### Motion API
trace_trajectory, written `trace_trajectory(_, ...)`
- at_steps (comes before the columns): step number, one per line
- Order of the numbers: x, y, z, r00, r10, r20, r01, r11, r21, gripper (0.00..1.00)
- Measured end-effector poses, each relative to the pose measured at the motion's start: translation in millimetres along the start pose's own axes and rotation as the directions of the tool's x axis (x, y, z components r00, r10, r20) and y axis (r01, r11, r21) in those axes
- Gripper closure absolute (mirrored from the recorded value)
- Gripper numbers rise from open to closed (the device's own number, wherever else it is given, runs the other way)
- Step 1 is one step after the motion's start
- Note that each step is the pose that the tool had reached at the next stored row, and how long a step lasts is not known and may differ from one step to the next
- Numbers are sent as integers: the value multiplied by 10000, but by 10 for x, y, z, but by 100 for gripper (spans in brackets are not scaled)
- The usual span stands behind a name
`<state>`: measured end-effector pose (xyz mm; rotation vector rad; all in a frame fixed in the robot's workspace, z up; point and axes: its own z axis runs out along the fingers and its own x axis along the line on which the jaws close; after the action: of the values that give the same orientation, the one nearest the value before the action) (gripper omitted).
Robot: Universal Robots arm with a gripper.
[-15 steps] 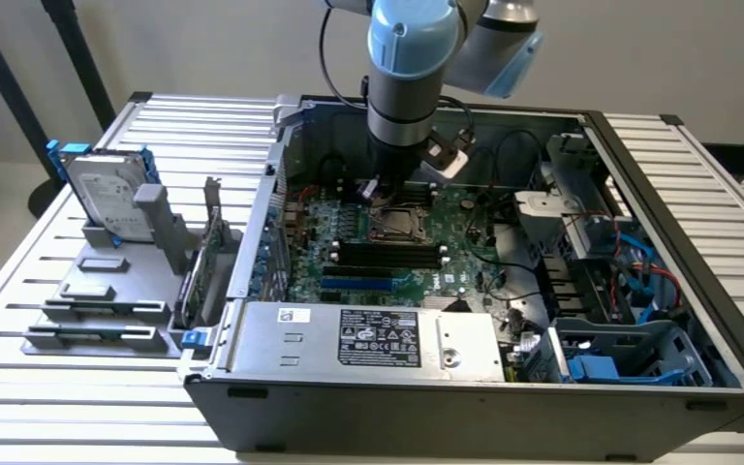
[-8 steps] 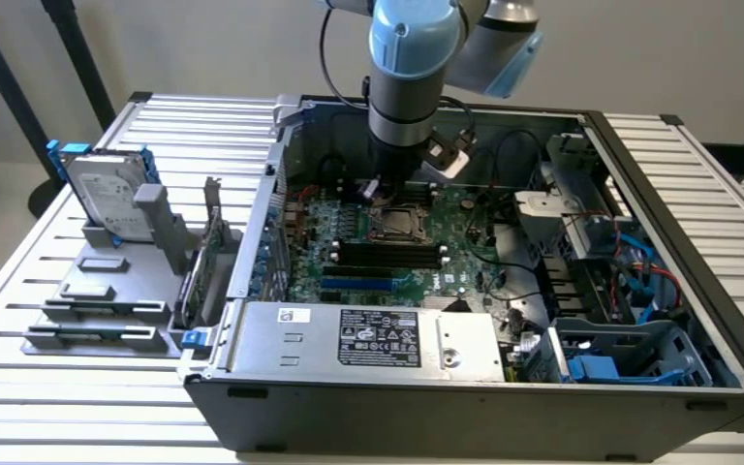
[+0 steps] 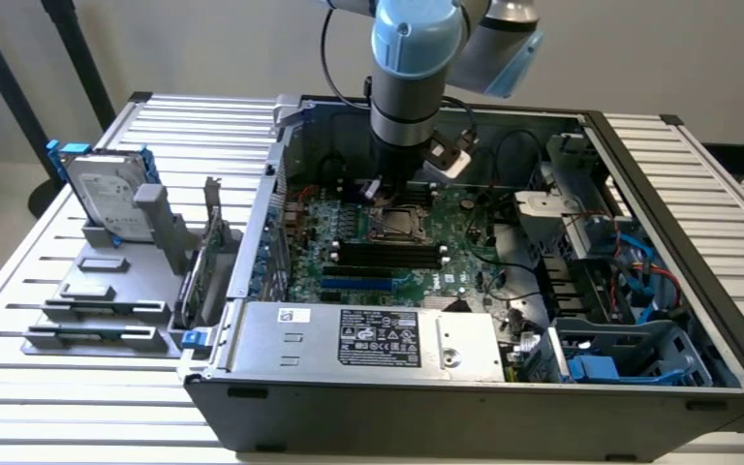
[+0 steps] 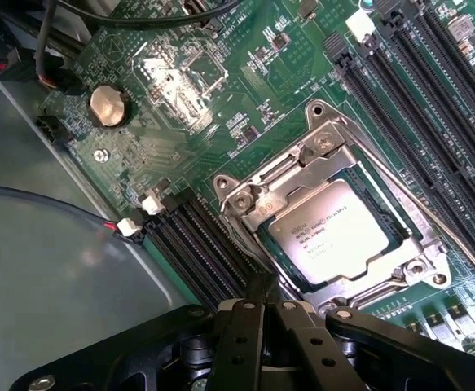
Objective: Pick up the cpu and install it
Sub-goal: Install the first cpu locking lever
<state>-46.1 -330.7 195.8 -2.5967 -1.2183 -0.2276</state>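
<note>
I see the square silver-topped cpu (image 4: pixel 328 230) seated in its metal socket frame (image 4: pixel 318 147); my tool (image 4: pixel 257 326) hovers beside it, clenched, holding nothing.

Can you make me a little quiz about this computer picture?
1. True or false: the small square silver-topped cpu sits in the metal socket frame on the green motherboard.
2. Which part hovers just above the socket: A) the black end effector, B) a hand, C) a screwdriver?
3. Fill in: the silver hard drive in a blue frame stands ___ the grey open computer case, on the exterior view's left.

Key: 1 true; 2 A; 3 outside. The end effector is shut and holds nothing.
</note>
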Motion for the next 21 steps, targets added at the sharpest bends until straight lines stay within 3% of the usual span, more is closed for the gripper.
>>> trace_trajectory(12,21,-15,9,10000,74,18,-74,10000,-48,89)
trace_trajectory(21,24,-12,9,9999,84,74,-83,9999,-97,89)
